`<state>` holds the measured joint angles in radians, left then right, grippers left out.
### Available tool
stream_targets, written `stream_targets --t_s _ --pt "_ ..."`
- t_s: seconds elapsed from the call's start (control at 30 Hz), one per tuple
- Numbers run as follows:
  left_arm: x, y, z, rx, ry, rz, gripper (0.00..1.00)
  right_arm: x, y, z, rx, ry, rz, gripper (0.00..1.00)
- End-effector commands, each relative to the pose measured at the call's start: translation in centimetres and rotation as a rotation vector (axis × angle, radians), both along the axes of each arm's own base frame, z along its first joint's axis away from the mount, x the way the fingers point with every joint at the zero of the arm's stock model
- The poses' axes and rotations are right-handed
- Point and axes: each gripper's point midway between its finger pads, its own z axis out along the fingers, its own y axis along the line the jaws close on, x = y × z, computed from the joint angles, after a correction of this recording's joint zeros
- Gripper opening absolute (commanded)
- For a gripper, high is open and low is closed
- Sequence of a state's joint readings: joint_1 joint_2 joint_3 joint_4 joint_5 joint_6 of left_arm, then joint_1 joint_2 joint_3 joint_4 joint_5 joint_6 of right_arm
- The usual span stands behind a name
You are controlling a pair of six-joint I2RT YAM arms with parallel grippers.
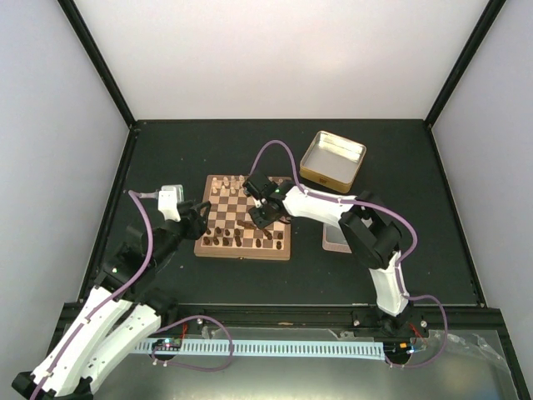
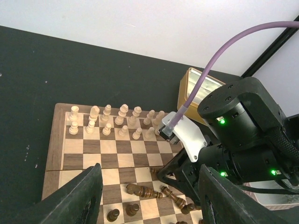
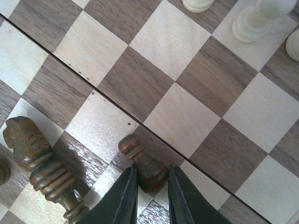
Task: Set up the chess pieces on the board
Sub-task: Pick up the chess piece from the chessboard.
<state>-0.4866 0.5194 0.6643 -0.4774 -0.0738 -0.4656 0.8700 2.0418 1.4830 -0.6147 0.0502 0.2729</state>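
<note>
The board (image 1: 241, 218) lies mid-table. Cream chessmen (image 2: 117, 119) stand in two rows at its far edge. Dark chess pieces (image 2: 145, 191) are at the near side, most upright and a few lying on their sides. My right gripper (image 3: 150, 189) is shut on the base of a dark pawn (image 3: 142, 161), which is tilted just over the board's middle seam. A dark knight (image 3: 32, 147) lies left of it. In the top view the right gripper (image 1: 262, 218) is over the board's near right part. My left gripper (image 2: 149, 205) is open and empty, at the board's left edge (image 1: 197, 218).
An open gold metal tin (image 1: 333, 160) sits at the back right of the board. A pink flat object (image 1: 333, 239) lies right of the board under the right arm. The black table has raised frame rails along its sides.
</note>
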Motion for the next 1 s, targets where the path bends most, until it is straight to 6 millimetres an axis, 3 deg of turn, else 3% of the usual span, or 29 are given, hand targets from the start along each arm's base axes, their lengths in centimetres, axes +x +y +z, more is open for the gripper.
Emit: stream_targets --t_s 0.0,0.3,0.6,0.7,0.83,0.97 --pt "0.1 -0.5 0.4 -0.018 -0.008 -0.018 0.58 0.3 0.4 -0.6 -0.006 -0.018 0.028 0.18" --pt "0.2 -0.9 -0.1 -0.030 0.014 -0.029 0.59 0.7 0.5 -1.2 -0.019 -0.035 0.046 0.27" --pt "0.3 -1.5 -0.9 -0.069 0.056 -0.038 0.59 1.4 1.0 -0.3 0.020 -0.096 0.058 0.09" --pt "0.8 -3.1 -1.3 -0.167 0.098 -0.077 0.61 2.0 1.8 1.4 0.100 -0.170 0.067 0.07" --pt "1.8 -5.5 -2.5 -0.253 0.206 -0.128 0.62 2.8 2.6 5.8 0.251 -0.303 0.062 0.07" --pt "2.6 -6.6 -4.1 -0.276 0.296 -0.154 0.63 2.2 2.3 9.0 0.380 -0.396 0.068 0.07"
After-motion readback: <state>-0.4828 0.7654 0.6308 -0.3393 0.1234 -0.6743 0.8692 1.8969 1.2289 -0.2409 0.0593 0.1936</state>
